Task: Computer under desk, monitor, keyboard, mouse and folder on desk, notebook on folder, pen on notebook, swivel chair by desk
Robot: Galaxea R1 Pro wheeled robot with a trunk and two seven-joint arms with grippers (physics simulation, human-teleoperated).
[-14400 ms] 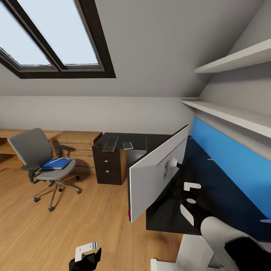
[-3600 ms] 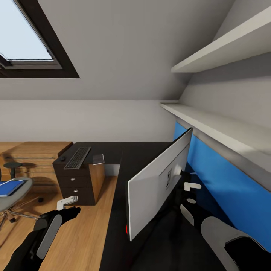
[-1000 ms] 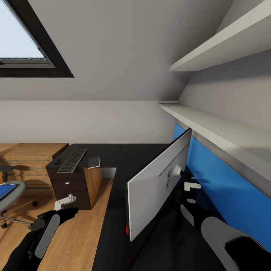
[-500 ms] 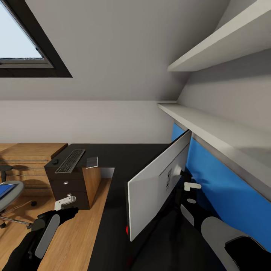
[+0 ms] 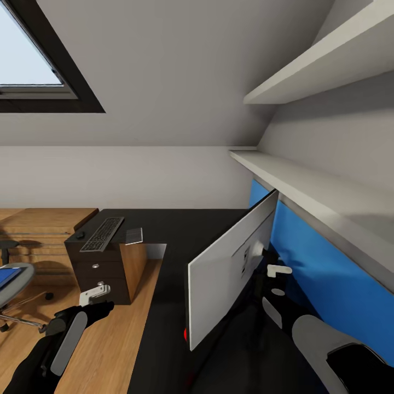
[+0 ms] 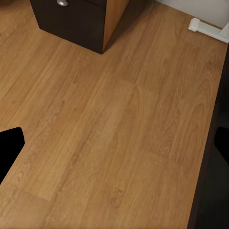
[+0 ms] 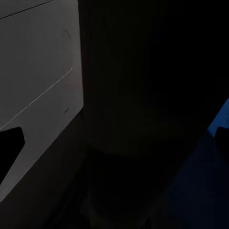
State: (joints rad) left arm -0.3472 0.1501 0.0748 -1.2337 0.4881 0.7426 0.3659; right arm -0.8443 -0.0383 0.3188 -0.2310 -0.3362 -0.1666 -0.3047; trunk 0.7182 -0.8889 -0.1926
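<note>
Standing upright on the black worktop (image 5: 175, 257), the monitor (image 5: 230, 265) shows its pale back. Right gripper (image 5: 273, 261) sits right behind it at the stand, can't tell if it's gripping. Left gripper (image 5: 93, 294) hangs open over the floor, holding nothing. Keyboard (image 5: 102, 234) and mouse (image 5: 80, 235) sit on the drawer end.

Monitor (image 5: 230, 271) stood tilted on the desk (image 5: 175, 241), near the right wall. Keyboard (image 5: 102, 234) lay on the desk's far left end above the drawer unit (image 5: 98, 271), mouse (image 5: 80, 235) probably just left of it. Swivel chair (image 5: 13, 284) sat further left, folder (image 5: 6, 276) on its seat.
</note>
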